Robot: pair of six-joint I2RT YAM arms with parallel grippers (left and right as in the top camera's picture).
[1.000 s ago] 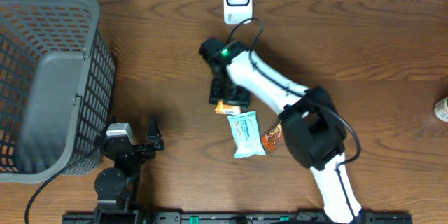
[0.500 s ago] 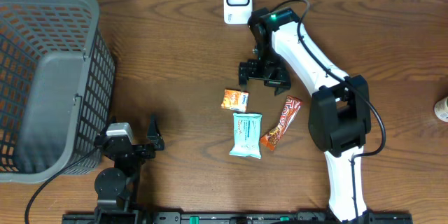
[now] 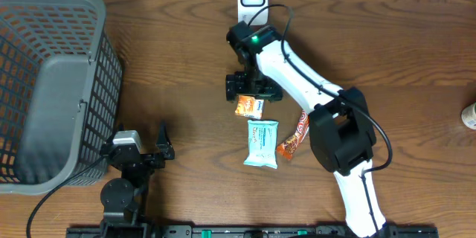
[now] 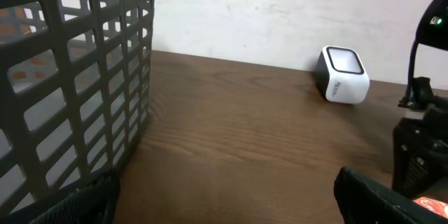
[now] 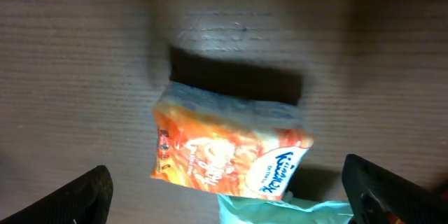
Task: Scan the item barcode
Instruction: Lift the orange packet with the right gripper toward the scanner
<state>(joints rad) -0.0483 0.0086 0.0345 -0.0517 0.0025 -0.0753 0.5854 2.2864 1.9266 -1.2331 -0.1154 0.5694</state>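
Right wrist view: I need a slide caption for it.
Open right gripper poised over an orange packet on the wood table, a teal packet next to it.

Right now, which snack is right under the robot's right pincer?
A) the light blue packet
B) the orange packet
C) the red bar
B: the right pincer stands open over the orange packet, which lies mid-view in its wrist camera; the light blue packet and the red bar lie nearer the robot's base.

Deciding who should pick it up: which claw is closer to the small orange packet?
Right. The right claw hangs open directly above the orange packet; the left claw rests open far off, beside the basket.
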